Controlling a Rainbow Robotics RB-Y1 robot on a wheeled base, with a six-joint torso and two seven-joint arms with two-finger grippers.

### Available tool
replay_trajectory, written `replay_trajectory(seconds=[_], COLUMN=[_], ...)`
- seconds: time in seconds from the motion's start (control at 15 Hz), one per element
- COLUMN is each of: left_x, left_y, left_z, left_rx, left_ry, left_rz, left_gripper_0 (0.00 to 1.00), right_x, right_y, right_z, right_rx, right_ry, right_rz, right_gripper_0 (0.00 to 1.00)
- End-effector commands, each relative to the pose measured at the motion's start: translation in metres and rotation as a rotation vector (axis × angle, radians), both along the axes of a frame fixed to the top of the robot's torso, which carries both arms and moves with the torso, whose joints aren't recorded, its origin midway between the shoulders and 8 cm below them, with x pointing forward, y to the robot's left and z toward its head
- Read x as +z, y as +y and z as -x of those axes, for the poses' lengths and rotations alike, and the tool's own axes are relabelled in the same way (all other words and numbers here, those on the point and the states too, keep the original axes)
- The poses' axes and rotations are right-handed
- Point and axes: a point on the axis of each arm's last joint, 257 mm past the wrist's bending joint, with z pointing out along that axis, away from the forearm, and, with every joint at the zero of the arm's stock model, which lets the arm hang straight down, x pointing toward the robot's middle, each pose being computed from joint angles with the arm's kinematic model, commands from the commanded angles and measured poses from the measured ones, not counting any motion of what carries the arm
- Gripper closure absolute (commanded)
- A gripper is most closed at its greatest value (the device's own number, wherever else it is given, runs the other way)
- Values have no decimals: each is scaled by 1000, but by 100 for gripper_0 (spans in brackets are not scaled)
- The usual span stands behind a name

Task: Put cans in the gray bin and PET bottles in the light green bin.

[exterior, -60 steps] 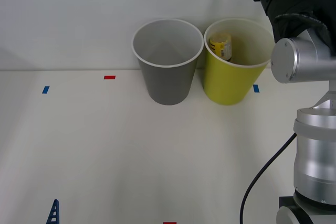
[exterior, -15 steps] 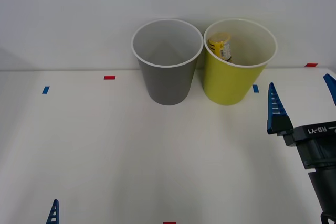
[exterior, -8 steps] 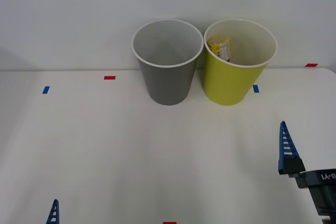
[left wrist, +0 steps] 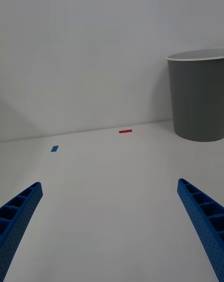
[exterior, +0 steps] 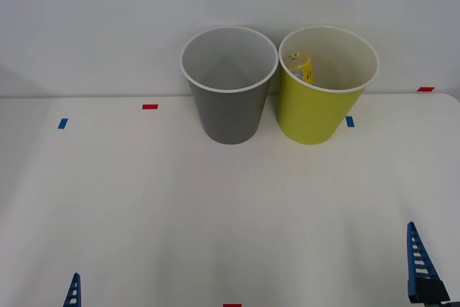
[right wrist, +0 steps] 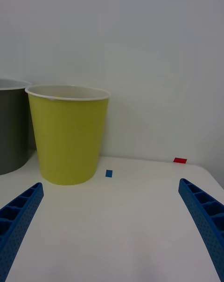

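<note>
The gray bin [exterior: 230,116] and the light green bin [exterior: 313,116] stand side by side at the back of the table, against the wall. A PET bottle [exterior: 300,68] with a yellow label leans against the white inner wall of the light green bin. The visible inside of the gray bin holds nothing. Cans are out of view. My right gripper [right wrist: 109,185] is open and empty near the front right edge, one of its fingers [exterior: 417,264] showing, well short of the light green bin [right wrist: 70,137]. My left gripper [left wrist: 109,184] is open and empty at the front left, far from the gray bin [left wrist: 200,100].
Small red tape marks [exterior: 149,106] and blue tape marks [exterior: 62,123] lie on the white table. A plain wall rises right behind the bins. Bare tabletop stretches between the bins and both grippers.
The right arm has drawn back from above the light green bin, down to the front right edge. The bottle has settled lower inside that bin. The left gripper has not moved.
</note>
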Motion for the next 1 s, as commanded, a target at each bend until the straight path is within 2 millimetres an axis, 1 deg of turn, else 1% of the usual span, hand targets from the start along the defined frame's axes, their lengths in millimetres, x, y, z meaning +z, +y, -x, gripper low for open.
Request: replay_trajectory(seconds=[0.07, 0.2, 0.53, 1.0], left_x=[0, 0, 0, 0], left_y=[0, 0, 0, 0], left_z=[0, 0, 0, 0], left_rx=[0, 0, 0, 0], left_ry=[0, 0, 0, 0], left_rz=[0, 0, 0, 0], left_gripper_0=[0, 0, 0, 0], right_x=[-12, -17, -22, -22], right_y=[-1, 1, 1, 1], right_z=[14, 19, 25, 25], right_rx=[-12, -6, -2, -2], right_ry=[46, 66, 89, 89], right_rz=[-22, -41, -31, -31], right_gripper_0=[0, 0, 0, 0])
